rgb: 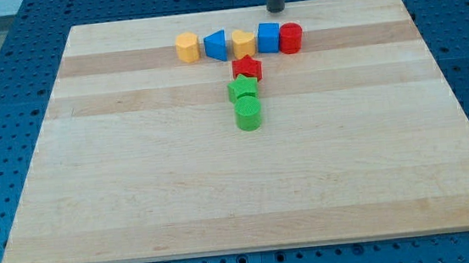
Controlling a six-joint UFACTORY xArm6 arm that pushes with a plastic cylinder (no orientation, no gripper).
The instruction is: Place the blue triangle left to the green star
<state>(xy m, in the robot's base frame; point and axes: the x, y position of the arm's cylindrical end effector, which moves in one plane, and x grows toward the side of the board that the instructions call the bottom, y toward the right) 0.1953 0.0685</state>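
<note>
Eight blocks crowd the wooden board (138, 199) below my tip (277, 10), a bare rod with no jaws to open or close, and the blue triangle (215, 45) lies down-left of it, up-left of the green star (243, 88).

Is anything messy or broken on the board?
Nothing looks broken or spilled. The blocks sit upright in a neat T. The blue triangle is in the top row, not yet left of the green star. My tip rests at the view's top, above the blue cube.
</note>
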